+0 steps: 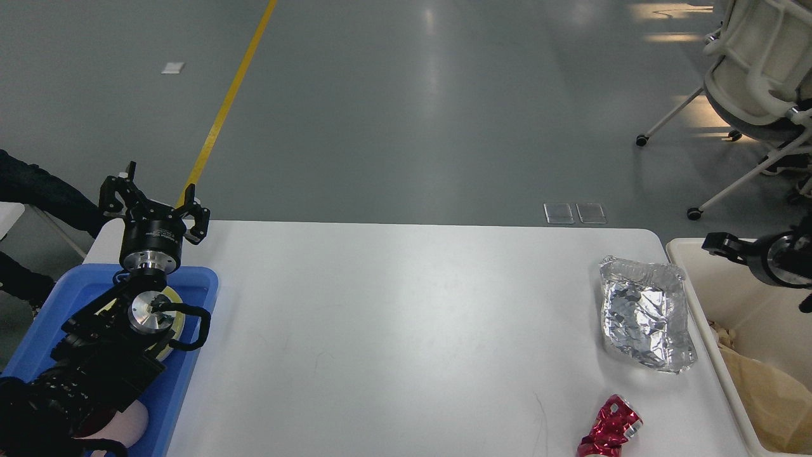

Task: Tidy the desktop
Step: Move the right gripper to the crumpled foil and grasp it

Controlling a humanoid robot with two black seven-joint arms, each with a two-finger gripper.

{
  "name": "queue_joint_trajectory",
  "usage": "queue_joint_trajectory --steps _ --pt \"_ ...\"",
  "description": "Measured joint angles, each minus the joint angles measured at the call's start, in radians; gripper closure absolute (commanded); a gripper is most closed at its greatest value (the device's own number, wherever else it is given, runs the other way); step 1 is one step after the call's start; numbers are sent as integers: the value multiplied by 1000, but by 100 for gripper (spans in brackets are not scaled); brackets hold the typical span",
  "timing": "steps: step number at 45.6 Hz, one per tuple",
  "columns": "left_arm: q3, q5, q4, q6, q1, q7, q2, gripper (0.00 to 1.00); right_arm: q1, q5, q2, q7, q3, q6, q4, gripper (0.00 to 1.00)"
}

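Litter on the white bench (406, 330), both arms at its ends.
Nearest, a crushed red can (610, 433); beyond it a crumpled foil tray (644, 314) beside the cream bin (682, 254). Left hand (155, 198) open above the blue tray (190, 362); right hand (720, 244): open over the cream bin.

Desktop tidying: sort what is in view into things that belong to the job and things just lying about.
Belongs to the job:
- desktop
- crumpled foil tray on it
- crushed red can on it
- cream bin, holding brown paper
- blue tray
- left gripper, open
- right gripper, over the bin

Just lying about:
- office chair
- yellow floor line
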Motion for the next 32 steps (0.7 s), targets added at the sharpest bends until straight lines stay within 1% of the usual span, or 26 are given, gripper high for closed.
queue_joint_trajectory --steps 2,8,11,15,20,28,32 --pt "0 0 0 0 0 0 0 4 100 -1 10 -1 -54 1 85 0" --pt "0 0 0 0 0 0 0 4 309 -2 54 0 -147 26 247 0" --pt "0 0 0 0 0 0 0 4 407 -3 84 -1 -181 68 313 0" --pt "0 0 0 0 0 0 0 4 520 -3 119 0 -203 148 384 0" --pt "0 -1 0 0 0 0 0 4 643 -3 153 -1 -208 290 448 0" --pt "0 -1 0 0 0 0 0 4 788 2 206 6 -202 605 469 0" --pt "0 -1 0 0 0 0 0 4 816 3 221 7 -196 693 471 0"
